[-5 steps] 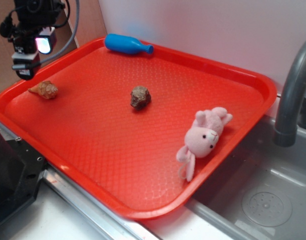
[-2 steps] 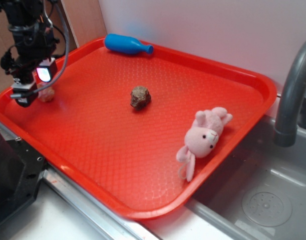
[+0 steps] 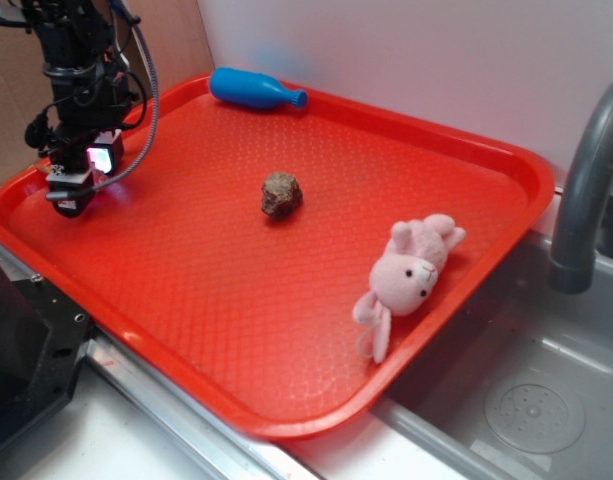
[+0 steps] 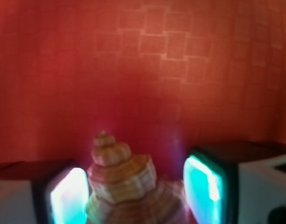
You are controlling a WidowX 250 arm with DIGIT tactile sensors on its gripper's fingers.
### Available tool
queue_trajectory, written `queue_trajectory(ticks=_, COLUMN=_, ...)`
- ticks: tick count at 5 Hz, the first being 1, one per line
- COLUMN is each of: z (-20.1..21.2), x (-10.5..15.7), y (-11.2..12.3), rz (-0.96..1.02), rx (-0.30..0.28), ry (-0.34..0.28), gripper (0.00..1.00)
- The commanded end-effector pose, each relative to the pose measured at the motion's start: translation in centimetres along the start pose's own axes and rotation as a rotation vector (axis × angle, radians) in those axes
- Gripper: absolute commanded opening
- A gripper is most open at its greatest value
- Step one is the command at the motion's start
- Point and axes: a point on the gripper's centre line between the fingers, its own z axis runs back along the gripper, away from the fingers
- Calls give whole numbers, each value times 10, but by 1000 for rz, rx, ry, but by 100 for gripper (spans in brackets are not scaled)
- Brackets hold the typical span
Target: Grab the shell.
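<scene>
Straddling 1 shell (image 4: 126,186), tool (image 4: 138,191) wide (pads apart), 1 tray (image 3: 486,160), 1 rock (image 3: 281,194)

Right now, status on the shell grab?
Hand down at tray level, open, fingers either side of shell. Not clamped yet. Rock, bottle, plush bunny well clear.

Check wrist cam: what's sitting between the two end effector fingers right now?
The shell, in the wrist view. It sits between the lit fingers, nearer the left one in the image, with a gap on the other side. The exterior view hides it behind the end effector.
</scene>
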Motion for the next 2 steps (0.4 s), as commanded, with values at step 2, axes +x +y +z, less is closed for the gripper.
queue_trajectory(ticks=2, z=52, x=11, y=-23, rz=166, rx=21, ry=121, gripper=0)
